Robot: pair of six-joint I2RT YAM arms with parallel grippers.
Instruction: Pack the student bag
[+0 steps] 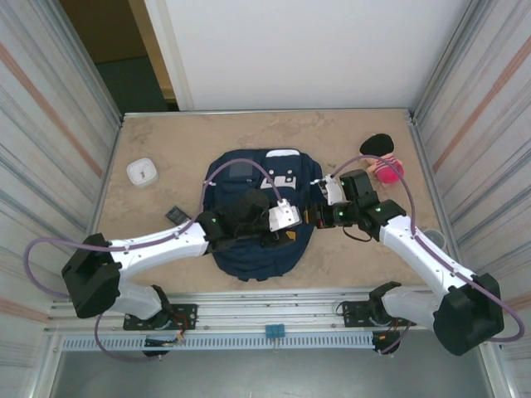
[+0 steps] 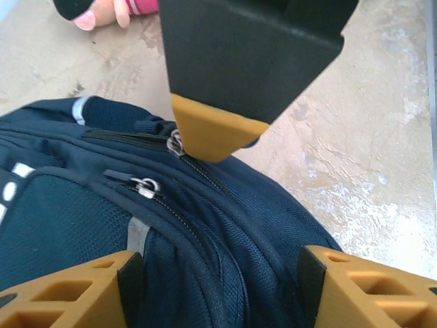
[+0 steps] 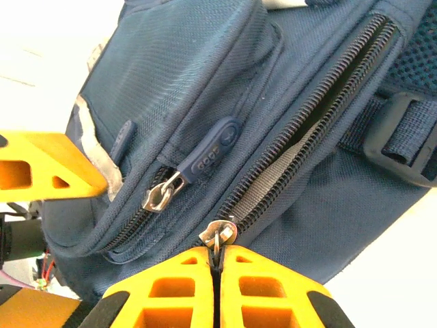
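Blue bag [image 1: 253, 257] lies flat in the middle of the table [image 1: 166, 141], both my hands are at it.
My right gripper [image 3: 217, 254] is pressed closed on the metal zipper pull [image 3: 217, 234] of the partly open main zipper, at the 3 o'clock side of the bag. My left gripper [image 2: 222, 273] stands wide over the fabric and holds nothing. A pink toy [image 1: 383, 162] lies at 2 o'clock.
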